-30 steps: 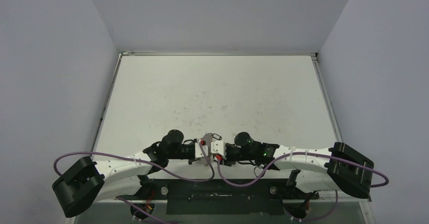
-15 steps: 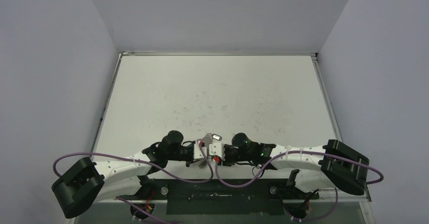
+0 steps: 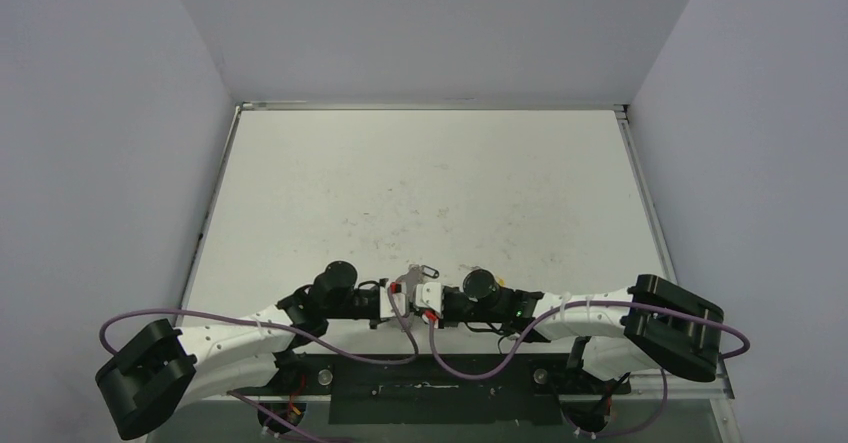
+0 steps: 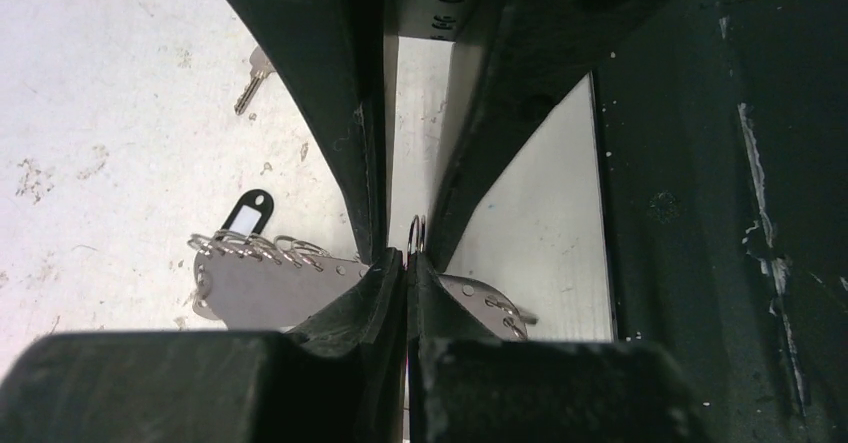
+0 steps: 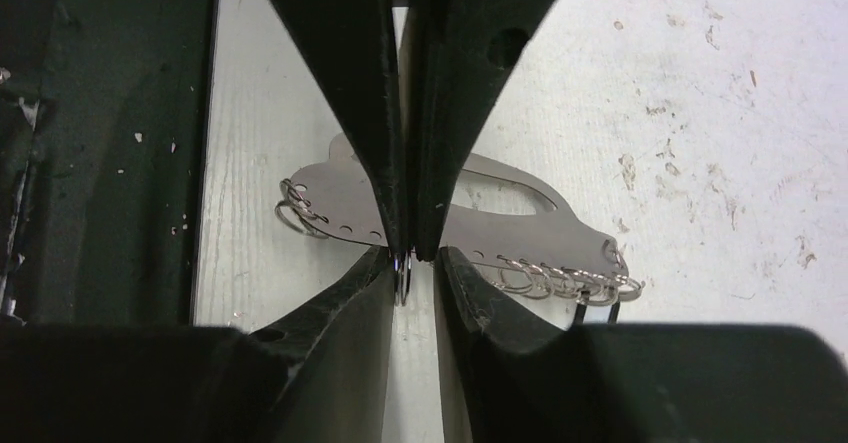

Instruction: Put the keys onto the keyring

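The keyring [image 4: 270, 288] is a flat silver plate edged with small rings, and my left gripper [image 4: 408, 263] is shut on its middle. One small ring [image 4: 417, 233] stands up just past the left fingertips. In the right wrist view the keyring [image 5: 510, 213] lies across the frame. That small ring [image 5: 402, 275] sits between the fingers of my right gripper [image 5: 415, 255], against one pad, with a gap still showing. A black tag [image 4: 246, 213] hangs from the rings. One loose silver key [image 4: 256, 73] lies on the table beyond. From above, both grippers meet at the keyring [image 3: 412, 275].
Everything happens just above the table's near edge, over the white top, with the dark base plate [image 5: 100, 163] in front of it. The white table [image 3: 430, 183] stretches away to grey walls on three sides.
My right arm has shifted only a little, keeping its gripper beside the left one. The right jaws have narrowed around the small ring. My left gripper has kept its hold.
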Robot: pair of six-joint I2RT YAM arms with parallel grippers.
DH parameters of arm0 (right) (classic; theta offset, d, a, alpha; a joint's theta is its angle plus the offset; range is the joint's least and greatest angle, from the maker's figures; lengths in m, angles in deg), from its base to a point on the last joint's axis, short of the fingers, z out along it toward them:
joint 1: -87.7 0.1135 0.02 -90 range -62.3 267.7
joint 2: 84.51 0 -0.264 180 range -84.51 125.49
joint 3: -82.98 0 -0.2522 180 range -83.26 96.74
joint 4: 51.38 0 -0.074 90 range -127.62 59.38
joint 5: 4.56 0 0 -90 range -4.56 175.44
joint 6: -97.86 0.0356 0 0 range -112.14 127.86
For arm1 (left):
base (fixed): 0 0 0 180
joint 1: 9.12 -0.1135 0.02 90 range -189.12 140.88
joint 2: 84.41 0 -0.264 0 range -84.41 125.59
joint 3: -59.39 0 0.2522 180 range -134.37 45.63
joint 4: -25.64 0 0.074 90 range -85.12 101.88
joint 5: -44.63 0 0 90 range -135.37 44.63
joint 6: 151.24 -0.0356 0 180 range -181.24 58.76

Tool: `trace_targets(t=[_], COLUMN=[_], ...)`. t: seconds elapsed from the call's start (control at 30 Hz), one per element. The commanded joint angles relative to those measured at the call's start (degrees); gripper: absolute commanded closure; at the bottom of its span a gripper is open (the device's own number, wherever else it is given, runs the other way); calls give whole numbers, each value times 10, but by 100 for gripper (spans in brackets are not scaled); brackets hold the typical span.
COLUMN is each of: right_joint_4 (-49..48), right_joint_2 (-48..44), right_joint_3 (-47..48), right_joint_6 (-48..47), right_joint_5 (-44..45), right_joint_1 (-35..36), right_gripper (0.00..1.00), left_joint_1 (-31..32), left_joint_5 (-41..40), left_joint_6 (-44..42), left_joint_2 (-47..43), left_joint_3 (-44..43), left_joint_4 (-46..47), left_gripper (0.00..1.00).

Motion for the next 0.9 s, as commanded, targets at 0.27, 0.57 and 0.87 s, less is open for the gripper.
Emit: trace_targets(t=[0.27, 0.57, 0.87], right_joint_4=[-10, -135, -232], right_joint_2=[-19, -42, -49], right_joint_3=[-5, -57, -76], right_joint_6=[7, 60, 116], right_joint_5=[19, -14, -82], right_joint_1=[4, -37, -76], right_gripper=[100, 100, 100], left_joint_1=[3, 3, 3], left_joint_5=[0, -49, -49], left_joint_6=[1, 19, 48], left_joint_2=[-27, -72, -74], left_joint_3=[-4, 21, 56], left_joint_4=[46, 31, 107], left_gripper=[100, 66, 67])
